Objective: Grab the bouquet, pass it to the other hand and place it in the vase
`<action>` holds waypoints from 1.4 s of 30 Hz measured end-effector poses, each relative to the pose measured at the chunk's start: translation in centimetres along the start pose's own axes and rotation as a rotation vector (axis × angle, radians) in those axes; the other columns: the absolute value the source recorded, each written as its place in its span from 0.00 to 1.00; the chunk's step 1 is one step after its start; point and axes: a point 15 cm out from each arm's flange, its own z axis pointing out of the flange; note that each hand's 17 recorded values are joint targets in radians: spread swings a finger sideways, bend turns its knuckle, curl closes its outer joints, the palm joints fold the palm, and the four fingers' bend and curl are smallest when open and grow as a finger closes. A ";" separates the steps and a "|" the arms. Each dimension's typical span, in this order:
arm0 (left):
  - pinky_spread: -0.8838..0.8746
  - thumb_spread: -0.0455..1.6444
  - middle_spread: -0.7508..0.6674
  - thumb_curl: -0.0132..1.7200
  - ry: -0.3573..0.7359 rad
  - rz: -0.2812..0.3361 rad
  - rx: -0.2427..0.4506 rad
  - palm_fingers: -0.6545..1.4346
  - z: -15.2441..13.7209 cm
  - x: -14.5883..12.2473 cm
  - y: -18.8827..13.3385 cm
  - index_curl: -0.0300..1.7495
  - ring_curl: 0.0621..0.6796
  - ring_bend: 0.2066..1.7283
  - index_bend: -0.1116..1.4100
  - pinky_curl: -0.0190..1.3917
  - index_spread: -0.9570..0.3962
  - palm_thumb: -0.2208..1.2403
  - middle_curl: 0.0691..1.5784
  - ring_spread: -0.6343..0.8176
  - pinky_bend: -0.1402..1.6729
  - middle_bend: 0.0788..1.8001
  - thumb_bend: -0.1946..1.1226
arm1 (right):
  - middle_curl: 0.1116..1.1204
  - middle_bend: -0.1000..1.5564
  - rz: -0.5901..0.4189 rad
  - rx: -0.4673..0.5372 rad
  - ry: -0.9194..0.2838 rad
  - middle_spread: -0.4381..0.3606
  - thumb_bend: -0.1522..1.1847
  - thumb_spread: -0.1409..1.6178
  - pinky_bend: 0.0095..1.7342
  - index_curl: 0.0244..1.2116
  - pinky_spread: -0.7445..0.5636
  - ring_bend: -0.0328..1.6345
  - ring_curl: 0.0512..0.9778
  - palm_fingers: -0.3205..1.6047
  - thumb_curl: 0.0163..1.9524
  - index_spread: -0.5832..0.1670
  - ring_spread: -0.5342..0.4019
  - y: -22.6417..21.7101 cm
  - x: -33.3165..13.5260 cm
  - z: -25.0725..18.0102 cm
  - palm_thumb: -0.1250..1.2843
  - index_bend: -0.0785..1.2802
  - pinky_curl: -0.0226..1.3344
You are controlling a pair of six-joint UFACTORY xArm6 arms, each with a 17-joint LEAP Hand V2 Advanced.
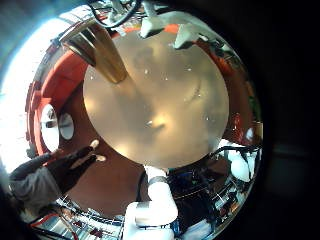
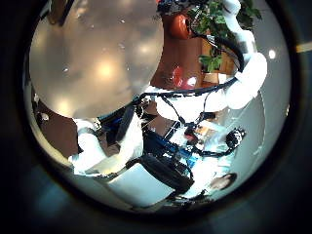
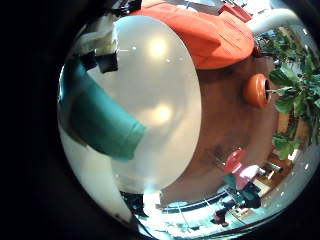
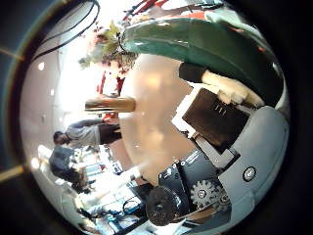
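The bouquet's wrapped stem end (image 4: 196,44) lies close along my right hand (image 4: 220,113) in the right thumb side palm view, with its flowers (image 4: 110,44) at the far end. The fingers (image 4: 210,103) curl against the wrap. The wrap also fills part of the right little finger side palm view (image 3: 100,115), above the round table (image 3: 165,80). The tall vase (image 4: 110,104) stands near the table's edge, away from the bouquet. It also shows in the left little finger side palm view (image 1: 95,50). My left hand (image 1: 170,25) hangs over the table (image 1: 170,105), fingers relaxed, holding nothing.
A white robot arm (image 1: 150,205) stands beside the table; an arm also shows in the left thumb side palm view (image 2: 234,83). Leafy plants (image 3: 290,90) and a round pot (image 3: 256,90) stand on the floor beyond the table.
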 end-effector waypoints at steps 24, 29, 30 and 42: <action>0.80 0.69 0.80 0.20 0.432 -0.001 0.200 0.40 -4.1 2.3 -2.9 0.23 0.24 0.16 0.19 0.19 0.79 0.41 0.18 0.82 0.18 0.07 0.13 | 0.59 0.91 -0.092 0.146 -0.884 0.42 0.12 0.54 0.77 0.63 0.44 0.90 0.67 0.76 0.55 0.51 0.38 4.4 -8.2 -11.7 0.90 0.98 0.56; 0.79 0.68 0.80 0.20 0.626 0.031 0.276 0.39 -6.3 4.3 -4.3 0.22 0.25 0.17 0.19 0.20 0.81 0.39 0.18 0.82 0.18 0.07 0.13 | 0.59 0.91 -0.148 0.069 -1.006 0.42 0.11 0.54 0.76 0.63 0.43 0.90 0.67 0.76 0.56 0.51 0.37 6.8 -9.9 -11.2 0.90 0.98 0.58; 0.79 0.68 0.80 0.20 0.658 0.035 0.293 0.39 -6.8 4.5 -4.5 0.22 0.25 0.17 0.19 0.20 0.81 0.39 0.18 0.82 0.18 0.07 0.13 | 0.59 0.91 -0.165 0.053 -1.035 0.42 0.11 0.54 0.76 0.63 0.43 0.90 0.67 0.76 0.56 0.51 0.37 7.3 -10.5 -11.1 0.90 0.98 0.58; 0.79 0.65 0.80 0.20 0.953 0.090 0.391 0.38 -11.8 6.5 -6.4 0.20 0.26 0.20 0.17 0.22 0.84 0.37 0.18 0.81 0.19 0.07 0.13 | 0.58 0.92 -0.318 -0.105 -1.168 0.43 0.11 0.55 0.73 0.63 0.43 0.90 0.68 0.76 0.60 0.52 0.37 12.4 -17.5 -9.1 0.90 0.98 0.63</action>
